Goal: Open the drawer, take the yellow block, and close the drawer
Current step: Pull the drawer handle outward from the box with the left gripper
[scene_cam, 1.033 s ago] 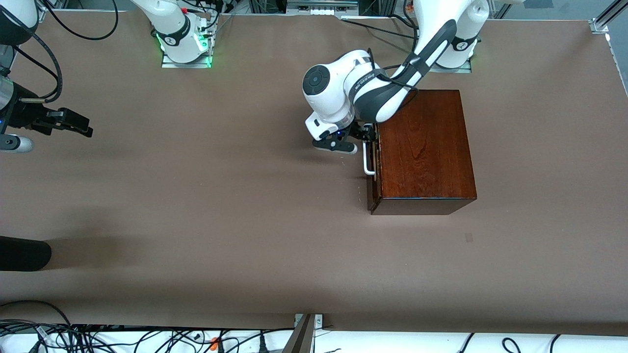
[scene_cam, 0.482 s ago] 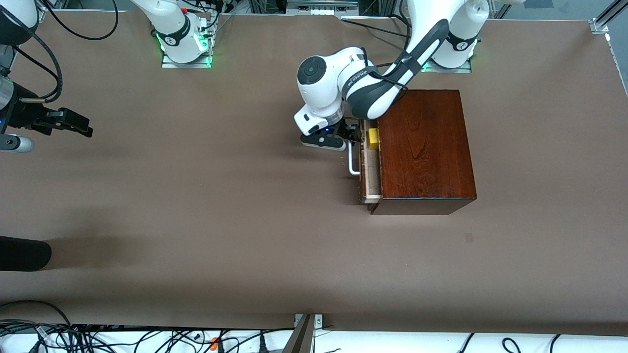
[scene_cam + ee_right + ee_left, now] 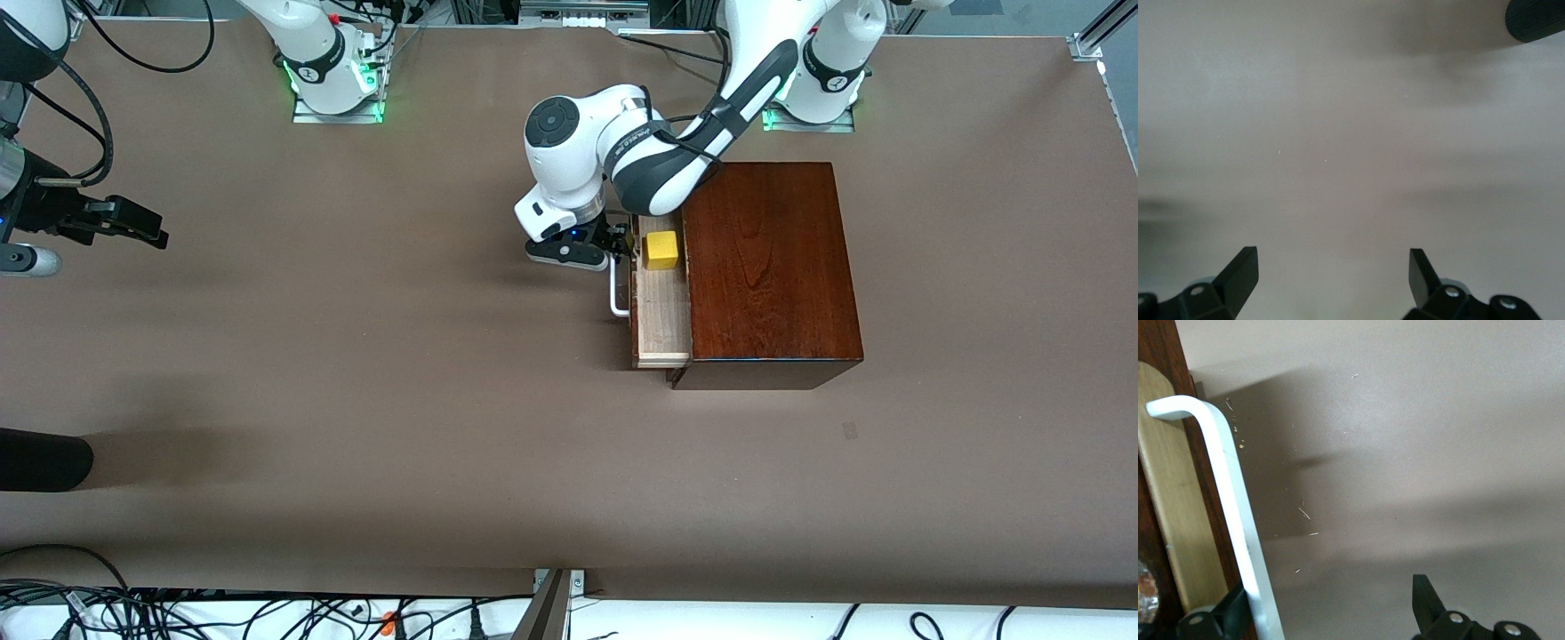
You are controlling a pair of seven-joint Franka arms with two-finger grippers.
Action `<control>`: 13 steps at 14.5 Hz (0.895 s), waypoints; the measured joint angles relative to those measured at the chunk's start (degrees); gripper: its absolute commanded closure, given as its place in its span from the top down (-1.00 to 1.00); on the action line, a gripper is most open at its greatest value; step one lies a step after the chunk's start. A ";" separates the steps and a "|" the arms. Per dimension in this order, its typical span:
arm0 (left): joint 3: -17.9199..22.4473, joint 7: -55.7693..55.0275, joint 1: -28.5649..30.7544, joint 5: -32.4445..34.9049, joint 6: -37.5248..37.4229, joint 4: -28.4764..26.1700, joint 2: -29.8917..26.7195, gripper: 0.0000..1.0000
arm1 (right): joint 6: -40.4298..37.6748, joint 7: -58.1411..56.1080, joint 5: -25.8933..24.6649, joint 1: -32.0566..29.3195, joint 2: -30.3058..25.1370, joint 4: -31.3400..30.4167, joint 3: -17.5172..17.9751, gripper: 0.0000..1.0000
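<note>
The drawer (image 3: 662, 316) of the mahogany box (image 3: 769, 267) stands partly pulled out toward the right arm's end of the table. The yellow block (image 3: 661, 250) lies in the pale tray at the end farther from the front camera. My left gripper (image 3: 620, 242) is at the white bar handle (image 3: 618, 298), open. In the left wrist view one finger (image 3: 1235, 613) sits between the handle (image 3: 1225, 493) and the dark drawer front, and the gripper (image 3: 1331, 603) is otherwise over bare table. My right gripper (image 3: 147, 229) waits open and empty above the table at the right arm's end; it also shows in the right wrist view (image 3: 1331, 267).
A black rounded object (image 3: 44, 458) lies at the table's edge at the right arm's end, nearer the front camera. Cables run along the table's front edge (image 3: 267, 613). The brown table (image 3: 400, 373) spreads wide beside the drawer front.
The drawer has slid out of the box toward the right arm's end, uncovering the yellow block. My left gripper has moved the same way with the handle. The right arm has not moved.
</note>
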 measured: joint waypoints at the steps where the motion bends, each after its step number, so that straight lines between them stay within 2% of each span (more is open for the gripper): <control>1: 0.00 -0.05 -0.05 0.00 -0.19 0.17 0.10 1.00 | 0.00 0.00 0.00 0.00 0.00 0.00 0.00 1.00; 13: -0.21 -0.12 -1.88 -0.38 0.40 3.79 2.02 1.00 | -1.64 -0.50 0.00 0.00 0.08 0.00 0.01 1.00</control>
